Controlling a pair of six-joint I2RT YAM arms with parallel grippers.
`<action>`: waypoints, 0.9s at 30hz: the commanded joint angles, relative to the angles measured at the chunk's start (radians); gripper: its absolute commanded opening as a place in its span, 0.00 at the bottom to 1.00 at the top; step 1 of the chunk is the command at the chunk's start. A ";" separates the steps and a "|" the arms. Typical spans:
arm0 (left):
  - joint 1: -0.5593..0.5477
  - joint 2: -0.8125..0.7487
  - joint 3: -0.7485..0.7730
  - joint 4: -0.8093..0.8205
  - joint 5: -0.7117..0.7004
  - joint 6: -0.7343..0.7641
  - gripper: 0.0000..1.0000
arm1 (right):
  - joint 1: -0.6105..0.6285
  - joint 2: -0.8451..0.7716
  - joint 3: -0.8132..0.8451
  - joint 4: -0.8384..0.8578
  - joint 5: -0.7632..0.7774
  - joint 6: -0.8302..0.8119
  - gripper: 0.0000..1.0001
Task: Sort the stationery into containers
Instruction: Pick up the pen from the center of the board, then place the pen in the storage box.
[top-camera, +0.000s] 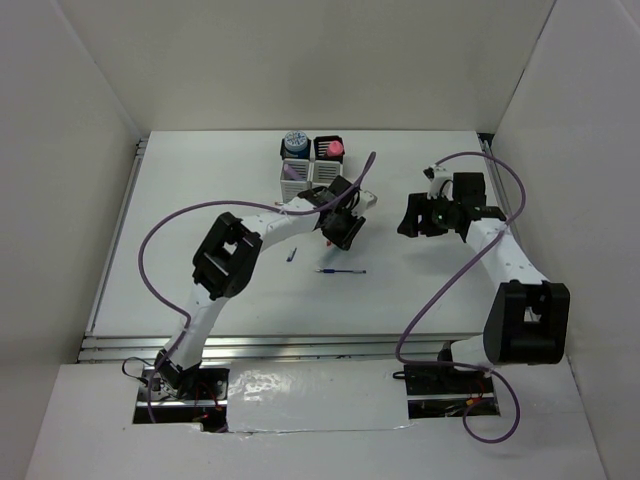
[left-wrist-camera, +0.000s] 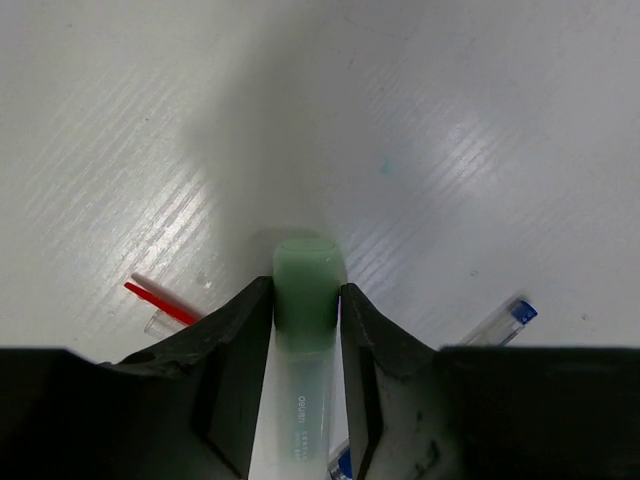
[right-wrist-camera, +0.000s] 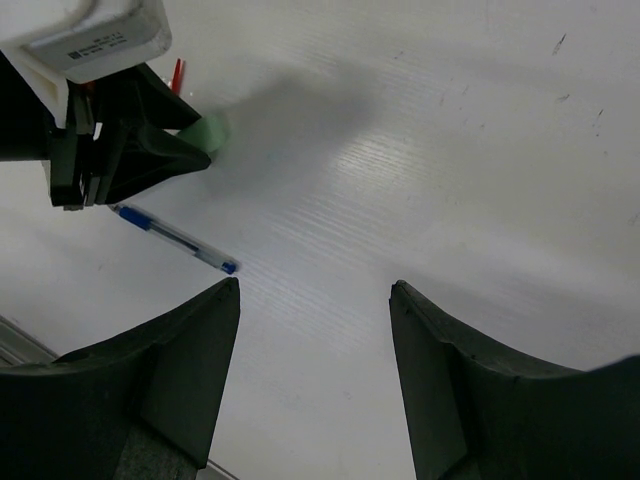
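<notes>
My left gripper (left-wrist-camera: 306, 292) is just closing on a pastel green stubby stick (left-wrist-camera: 308, 262) that lies on the table; it also shows in the top view (top-camera: 344, 232). A thin red pen (left-wrist-camera: 160, 303) lies to its left. A blue pen (left-wrist-camera: 505, 320) lies to its right and also shows in the top view (top-camera: 340, 271). The 2x2 block of pen cups (top-camera: 311, 172) stands behind. The back cups hold blue rolls (top-camera: 295, 142) and a pink-capped tube (top-camera: 331, 149). My right gripper (right-wrist-camera: 315, 290) is open and empty, right of the left one (top-camera: 412, 216).
A small thin purple-blue item (top-camera: 291, 256) lies on the table left of the blue pen. The right wrist view shows the left gripper (right-wrist-camera: 120, 150) with the green stick (right-wrist-camera: 210, 132) and the blue pen (right-wrist-camera: 175, 238). White walls enclose the table.
</notes>
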 joint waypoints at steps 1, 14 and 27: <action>-0.005 -0.064 -0.013 -0.031 -0.011 -0.014 0.44 | -0.006 -0.050 0.002 -0.009 -0.024 0.005 0.68; -0.005 -0.219 -0.031 -0.038 -0.067 0.031 0.30 | 0.015 -0.061 0.028 -0.018 -0.024 0.025 0.69; 0.200 -0.646 -0.482 0.760 -0.032 -0.036 0.03 | 0.040 -0.025 0.058 -0.015 -0.008 0.038 0.68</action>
